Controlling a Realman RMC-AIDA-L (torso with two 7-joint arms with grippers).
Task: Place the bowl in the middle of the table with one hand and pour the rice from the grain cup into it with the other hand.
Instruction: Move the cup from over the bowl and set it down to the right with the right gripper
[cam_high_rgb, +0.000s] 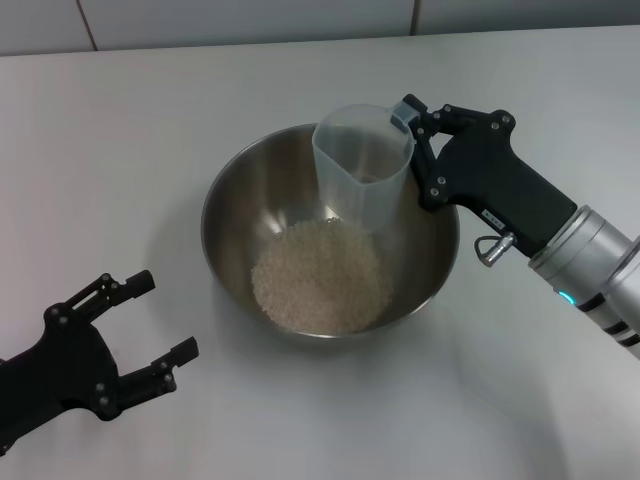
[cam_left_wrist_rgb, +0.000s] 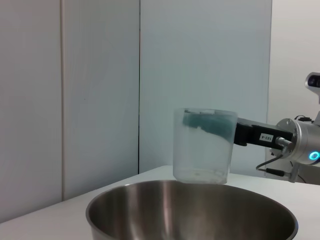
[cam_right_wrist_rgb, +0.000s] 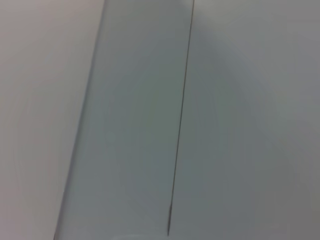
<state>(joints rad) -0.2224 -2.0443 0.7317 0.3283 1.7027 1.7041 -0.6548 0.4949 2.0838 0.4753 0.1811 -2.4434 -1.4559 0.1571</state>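
1. Over the far rim of the steel mixing bowl (cam_high_rgb: 330, 235), the right gripper (cam_high_rgb: 415, 125) holds the grain cup (cam_high_rgb: 362, 160) upright, its fingers closed on the cup's wall near the handle side.
2. Judging from the left wrist view, the cup (cam_left_wrist_rgb: 204, 145) looks nearly empty, with only a faint residue at its base, while the rice (cam_high_rgb: 320, 275) lies in a pale heap at the bottom of the bowl; the pour seems essentially done.
3. To finish well, I would keep the cup level, lift it clear of the thin rim before moving sideways, and avoid knocking the bowl, which would likely slide easily on the smooth desk (cam_high_rgb: 150, 150).
4. The left gripper (cam_high_rgb: 150, 330) hangs near the desk's front-left, well apart from the bowl, fingers spread and holding nothing.
5. The bowl is brushed stainless steel, deep, round and shiny inside; it sits near the desk's middle.
6. The cup is translucent plastic, tapered, with a pouring lip.
7. The desk is matte white-grey and flat.
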